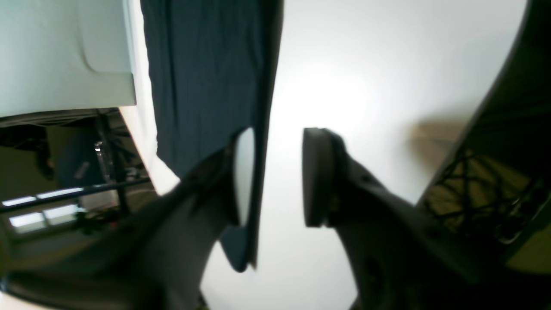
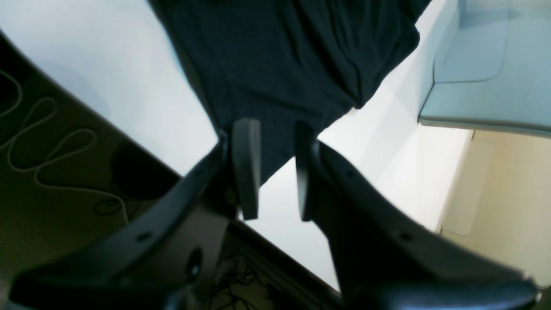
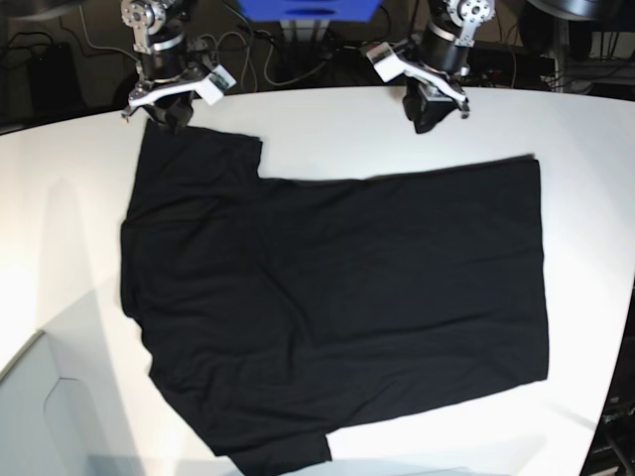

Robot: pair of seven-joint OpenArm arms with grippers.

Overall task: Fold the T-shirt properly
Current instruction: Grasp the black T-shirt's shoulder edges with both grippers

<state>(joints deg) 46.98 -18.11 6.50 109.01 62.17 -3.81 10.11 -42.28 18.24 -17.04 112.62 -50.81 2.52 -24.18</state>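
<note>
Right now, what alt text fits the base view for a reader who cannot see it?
A large black short-sleeved fabric T-shirt lies spread plain side up on a white round-edged table. Both robot hands sit at the far edge: the right hand over a sleeve, the left hand just past the side seam.

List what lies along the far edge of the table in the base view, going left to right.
Right tool, over the T-shirt's sleeve → bare white table → left tool, just past the T-shirt's far edge.
</note>
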